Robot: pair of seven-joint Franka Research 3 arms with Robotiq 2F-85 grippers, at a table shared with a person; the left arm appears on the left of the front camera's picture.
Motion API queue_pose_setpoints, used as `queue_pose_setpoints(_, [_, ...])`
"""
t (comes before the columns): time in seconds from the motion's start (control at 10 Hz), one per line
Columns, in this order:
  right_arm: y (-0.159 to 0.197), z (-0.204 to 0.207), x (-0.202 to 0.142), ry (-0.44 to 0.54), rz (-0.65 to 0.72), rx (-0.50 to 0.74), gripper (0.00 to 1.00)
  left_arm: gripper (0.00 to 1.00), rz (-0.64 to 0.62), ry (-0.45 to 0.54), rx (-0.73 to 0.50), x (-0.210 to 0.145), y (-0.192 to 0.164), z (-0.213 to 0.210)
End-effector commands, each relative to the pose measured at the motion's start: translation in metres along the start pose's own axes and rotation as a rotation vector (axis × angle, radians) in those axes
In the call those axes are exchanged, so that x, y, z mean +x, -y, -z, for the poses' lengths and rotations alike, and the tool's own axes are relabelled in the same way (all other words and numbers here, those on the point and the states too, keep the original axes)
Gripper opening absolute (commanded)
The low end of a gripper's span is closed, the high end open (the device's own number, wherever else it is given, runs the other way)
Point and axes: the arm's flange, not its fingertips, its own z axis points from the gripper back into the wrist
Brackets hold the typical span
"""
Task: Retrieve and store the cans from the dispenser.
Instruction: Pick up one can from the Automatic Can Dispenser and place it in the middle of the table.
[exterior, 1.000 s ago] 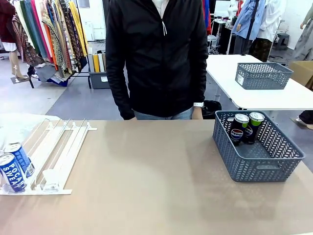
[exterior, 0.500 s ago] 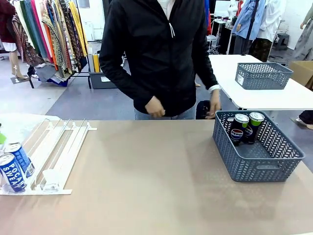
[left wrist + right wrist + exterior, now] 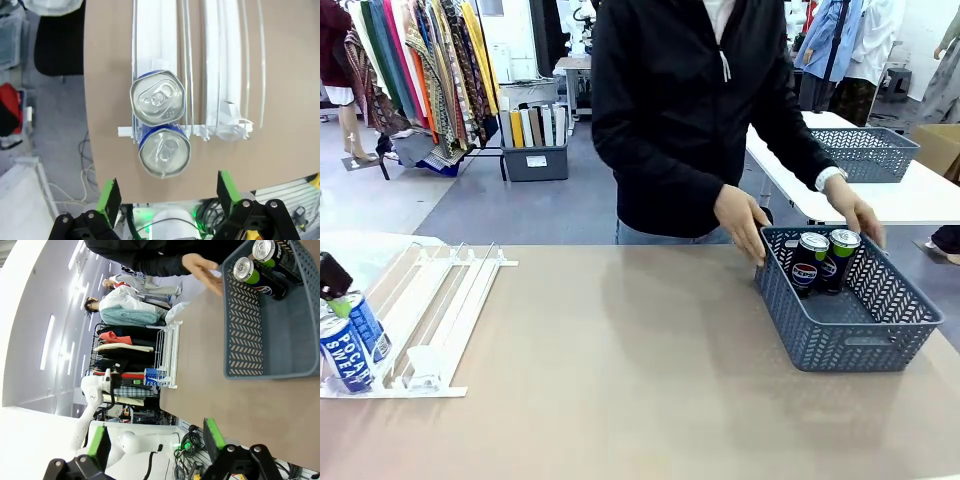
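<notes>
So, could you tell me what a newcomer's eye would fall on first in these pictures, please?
Most striking is the person across the table, both hands at the rim of the grey basket on the right, where a Pepsi can and a green-labelled can stand. On the left, two blue Pocari Sweat cans sit at the near end of the dispenser, with the open left gripper above them.
</notes>
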Motion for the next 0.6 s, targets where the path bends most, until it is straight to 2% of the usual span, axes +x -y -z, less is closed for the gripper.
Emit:
queue_pose_setpoints(0.0, [-0.002, -0.001, 0.001, 0.006, -0.010, 0.014, 1.00, 1.00, 0.000, -0.037, 0.019, -0.030, 0.014, 0.052])
queue_pose_setpoints(0.5, [-0.002, -0.001, 0.001, 0.006, -0.010, 0.014, 1.00, 1.00, -0.044, -0.095, 0.074, -0.031, 0.009, 0.091])
